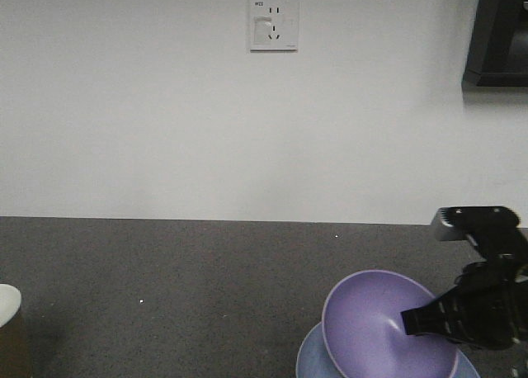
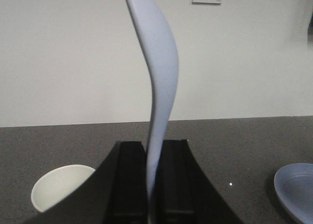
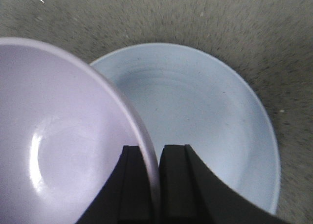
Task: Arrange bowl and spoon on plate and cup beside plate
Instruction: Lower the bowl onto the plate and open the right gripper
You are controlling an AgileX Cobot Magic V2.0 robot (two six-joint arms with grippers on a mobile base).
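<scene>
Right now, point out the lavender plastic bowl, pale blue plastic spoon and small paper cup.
Lavender plastic bowl (image 1: 371,328): front view, inner wall.
Pale blue plastic spoon (image 2: 161,72): left wrist view, curved middle.
Small paper cup (image 2: 56,187): left wrist view, cream inside.

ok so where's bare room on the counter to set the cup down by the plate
Bare: the wide countertop stretch between the cup and the plate, back to the wall. Crowded: over the plate and its right side, where the right gripper holds the tilted bowl.

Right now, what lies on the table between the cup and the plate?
Only bare dark table, with one tiny white speck, lies between the cup and the plate; the exterior front-facing view shows it.
</scene>
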